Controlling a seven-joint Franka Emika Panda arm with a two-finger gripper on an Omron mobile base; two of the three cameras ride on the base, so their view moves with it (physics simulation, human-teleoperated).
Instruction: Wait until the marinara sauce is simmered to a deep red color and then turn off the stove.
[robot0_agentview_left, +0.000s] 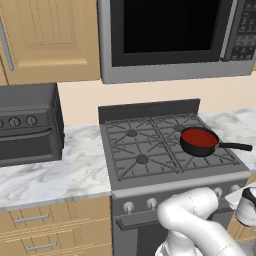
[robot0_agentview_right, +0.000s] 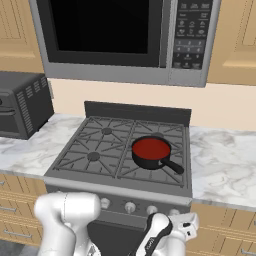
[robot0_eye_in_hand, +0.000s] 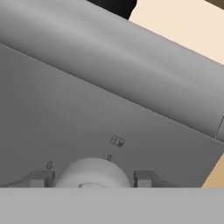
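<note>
The marinara sauce (robot0_agentview_left: 198, 137) (robot0_agentview_right: 151, 148) is a deep red disc in a small black long-handled pan (robot0_agentview_left: 192, 148) (robot0_agentview_right: 145, 162) on the front right burner of the stove (robot0_agentview_left: 142, 159) (robot0_agentview_right: 95, 156). The pan's handle points to the right. Silver knobs line the stove's front panel. My gripper (robot0_eye_in_hand: 92, 178) (robot0_agentview_right: 184, 224) is down at the right end of that row. It is shut on a round silver knob (robot0_eye_in_hand: 92, 171), with one dark fingertip on each side of it. In the left base view the hand (robot0_agentview_left: 247, 200) sits at the right edge.
A black toaster oven (robot0_agentview_left: 27, 125) (robot0_agentview_right: 20, 105) stands on the marble counter (robot0_agentview_left: 55, 175) (robot0_agentview_right: 225, 165) left of the stove. A microwave (robot0_agentview_left: 170, 35) (robot0_agentview_right: 115, 35) hangs above the range. Wooden drawers sit below the counter on both sides.
</note>
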